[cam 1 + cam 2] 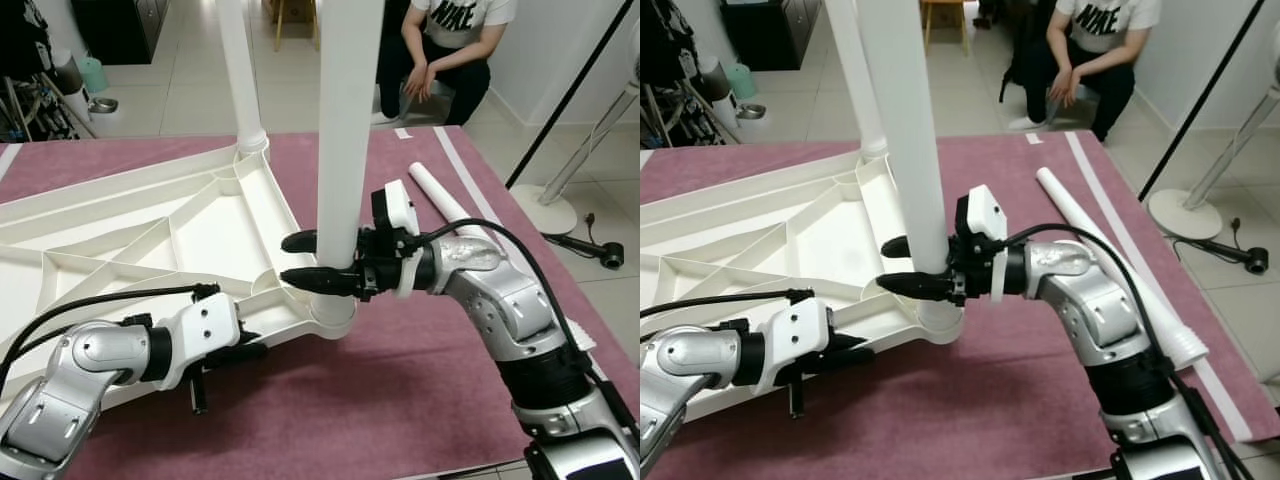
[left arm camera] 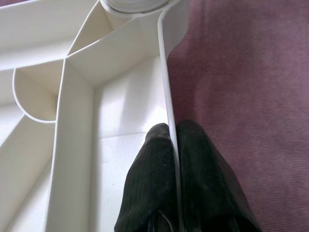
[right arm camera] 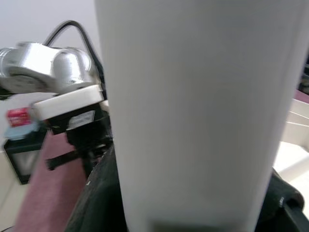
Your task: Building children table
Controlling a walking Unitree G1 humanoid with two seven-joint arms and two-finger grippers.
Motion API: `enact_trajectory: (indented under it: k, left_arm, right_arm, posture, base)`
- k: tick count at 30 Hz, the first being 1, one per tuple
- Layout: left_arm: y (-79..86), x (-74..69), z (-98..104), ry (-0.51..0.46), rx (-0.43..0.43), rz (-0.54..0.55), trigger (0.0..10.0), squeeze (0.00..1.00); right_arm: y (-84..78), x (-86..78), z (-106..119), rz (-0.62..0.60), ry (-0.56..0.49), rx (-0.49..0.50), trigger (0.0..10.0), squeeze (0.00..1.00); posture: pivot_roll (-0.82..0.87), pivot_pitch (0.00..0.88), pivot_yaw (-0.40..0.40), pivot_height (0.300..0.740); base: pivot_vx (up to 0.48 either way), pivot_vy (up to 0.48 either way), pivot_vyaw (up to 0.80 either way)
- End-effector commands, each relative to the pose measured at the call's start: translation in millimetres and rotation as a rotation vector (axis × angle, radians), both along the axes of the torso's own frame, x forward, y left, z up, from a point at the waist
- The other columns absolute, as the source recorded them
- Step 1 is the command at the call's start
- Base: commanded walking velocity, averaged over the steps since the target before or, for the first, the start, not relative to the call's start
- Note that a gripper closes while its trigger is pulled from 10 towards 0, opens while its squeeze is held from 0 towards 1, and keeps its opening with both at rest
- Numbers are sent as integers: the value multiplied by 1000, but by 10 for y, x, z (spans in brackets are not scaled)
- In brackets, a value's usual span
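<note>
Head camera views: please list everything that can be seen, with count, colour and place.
Tabletop: one, white, ribbed underside up, on the rug.
Standing legs: two, white, one in the near corner socket, one in the far corner.
Loose leg: one, white, lying on the rug beside the right arm.
Rug: one, dark pink, under everything.
Fan stand: one, white, on the floor at right.
Person: one, white T-shirt and dark trousers, crouching beyond the rug.
Left gripper: shut on the tabletop's edge wall.
Right gripper: around the near standing leg.
</note>
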State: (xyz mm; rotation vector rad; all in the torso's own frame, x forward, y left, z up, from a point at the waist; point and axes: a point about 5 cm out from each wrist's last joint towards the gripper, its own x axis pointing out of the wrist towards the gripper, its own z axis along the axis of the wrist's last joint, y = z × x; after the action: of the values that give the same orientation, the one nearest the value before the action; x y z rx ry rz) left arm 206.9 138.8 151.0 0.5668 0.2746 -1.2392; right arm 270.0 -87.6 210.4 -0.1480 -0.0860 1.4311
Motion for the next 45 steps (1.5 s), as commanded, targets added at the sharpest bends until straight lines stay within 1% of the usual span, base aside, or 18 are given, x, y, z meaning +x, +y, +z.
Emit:
enact_trajectory:
  k: [1, 2, 3, 4, 7, 11, 14, 15, 16, 17, 18, 26, 29, 31, 32, 33, 37, 45]
  left_arm:
    - [-200, 96, 287, -205, -87, -12, 10000, 0]
    - [-200, 96, 287, -205, -87, -12, 10000, 0]
    - [-257, 168, 273, -227, -89, 21, 10000, 0]
    - [-257, 168, 273, -227, -89, 21, 10000, 0]
    - [-404, 385, 290, -295, -90, 114, 10000, 0]
    - [-439, 444, 309, -306, -98, 143, 10000, 0]
    - [-500, 531, 351, -321, -117, 185, 10000, 0]
    - [-526, 551, 373, -328, -127, 186, 10000, 0]
    - [-526, 551, 373, -328, -127, 186, 10000, 0]
    - [-540, 557, 387, -332, -132, 183, 10000, 0]
    - [-541, 557, 391, -335, -132, 179, 10000, 0]
    - [-482, 473, 262, -316, -72, 133, 10000, 0]
    - [-513, 449, -30, -300, 13, 137, 10000, 0]
    - [-513, 449, -30, -300, 13, 137, 10000, 0]
    - [-531, 463, -95, -296, 24, 153, 10000, 820]
    - [-546, 479, -136, -289, 28, 170, 10000, 1000]
    - [-579, 482, -146, -260, 4, 176, 10000, 1000]
    - [-555, 445, -39, -228, -67, 145, 10000, 992]
  right_arm:
    - [110, 142, -115, -156, -18, -30, 0, 0]
    - [110, 142, -115, -156, -18, -30, 0, 0]
    - [148, 267, -171, -309, -28, -41, 0, 0]
    - [148, 267, -171, -309, -28, -41, 0, 0]
    - [178, 488, -286, -651, -22, -81, 0, 0]
    - [178, 525, -302, -718, -45, -100, 0, 0]
    - [173, 596, -299, -848, -79, -103, 0, 0]
    - [201, 608, -272, -864, -92, -87, 2353, 0]
    - [201, 608, -272, -864, -92, -87, 2353, 0]
    - [216, 614, -249, -877, -100, -71, 6627, 0]
    - [226, 616, -232, -881, -103, -53, 10000, 0]
    - [284, 545, -270, -797, -107, -22, 10000, 0]
    - [341, 434, -436, -768, -66, -3, 10000, 0]
    - [341, 434, -436, -768, -66, -3, 10000, 0]
    - [344, 414, -503, -779, -55, -10, 10000, 0]
    - [345, 399, -554, -784, -40, -16, 10000, 0]
    - [332, 383, -637, -784, -34, -44, 10000, 0]
    - [299, 368, -599, -751, -65, -22, 10000, 0]
  posture:
    - [103, 0, 8, 740]
    - [103, 0, 8, 740]
    - [101, 0, 10, 740]
    - [101, 0, 10, 740]
    - [95, 0, 19, 740]
    - [95, 0, 19, 740]
    - [88, 0, 24, 740]
    - [88, 0, 24, 740]
    - [88, 0, 24, 740]
    - [88, 0, 24, 740]
    - [88, 0, 24, 740]
    - [91, 0, 19, 740]
    - [97, 0, 15, 740]
    - [97, 0, 15, 740]
    - [92, 0, 17, 740]
    - [91, 0, 19, 740]
    - [88, 0, 23, 740]
    - [84, 0, 29, 740]
  base:
    - [0, 0, 0]
    - [0, 0, 0]
    - [0, 0, 0]
    - [0, 0, 0]
    - [0, 0, 0]
    - [0, 0, 0]
    - [0, 0, 0]
    - [0, 0, 0]
    - [0, 0, 0]
    - [0, 0, 0]
    - [0, 0, 0]
    - [0, 0, 0]
    - [0, 0, 0]
    - [0, 0, 0]
    - [0, 0, 0]
    - [0, 0, 0]
    - [0, 0, 0]
    - [0, 0, 0]
